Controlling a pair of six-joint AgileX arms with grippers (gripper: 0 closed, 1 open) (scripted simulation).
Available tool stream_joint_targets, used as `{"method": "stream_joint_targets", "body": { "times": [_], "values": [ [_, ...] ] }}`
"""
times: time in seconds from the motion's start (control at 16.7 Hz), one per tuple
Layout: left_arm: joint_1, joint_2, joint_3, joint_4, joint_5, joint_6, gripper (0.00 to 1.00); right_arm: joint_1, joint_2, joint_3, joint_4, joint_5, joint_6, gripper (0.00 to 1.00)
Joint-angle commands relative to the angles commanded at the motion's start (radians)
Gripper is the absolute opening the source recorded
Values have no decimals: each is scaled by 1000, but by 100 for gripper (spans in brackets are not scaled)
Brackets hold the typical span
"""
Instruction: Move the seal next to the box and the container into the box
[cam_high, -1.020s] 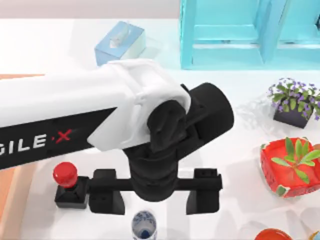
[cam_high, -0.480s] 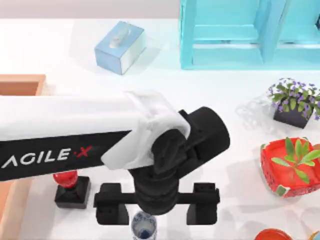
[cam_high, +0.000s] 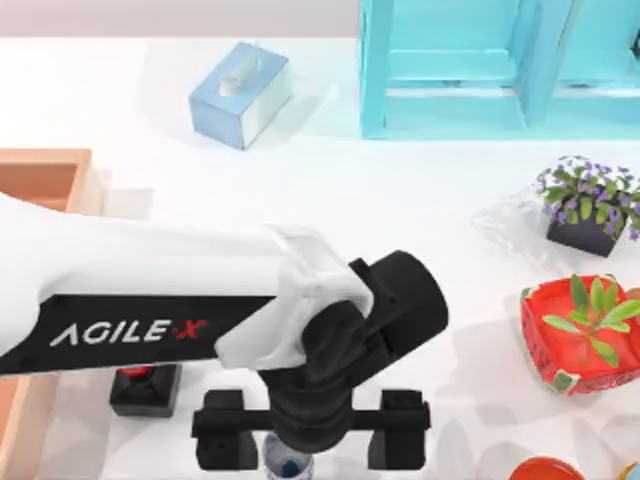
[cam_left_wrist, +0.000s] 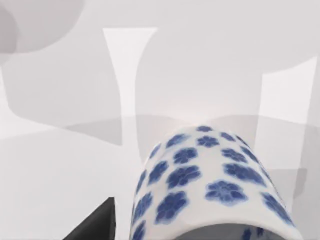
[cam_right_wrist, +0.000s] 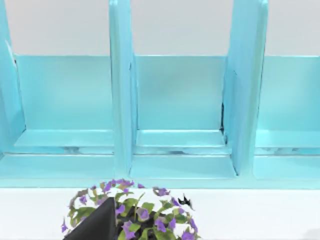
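Left tool (cam_high: 312, 455) spread wide astride the container (cam_high: 287, 466) (upright, untouched).

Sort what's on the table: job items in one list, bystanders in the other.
Job items: seal, container, box, left gripper open around the container.

Bystanders: tissue box, turquoise shelf, purple flower pot, red bowl with green plant.
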Motion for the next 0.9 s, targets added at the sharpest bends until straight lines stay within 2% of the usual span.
{"method": "stream_joint_targets", "body": {
  "times": [0.06,0.84,0.9],
  "values": [
    [0,0,0,0,0,0,100,0,0,0,0,0,0,100],
    [0,0,0,0,0,0,2,0,0,0,0,0,0,100],
    [0,0,0,0,0,0,0,0,0,0,0,0,0,100]
  ]
}}
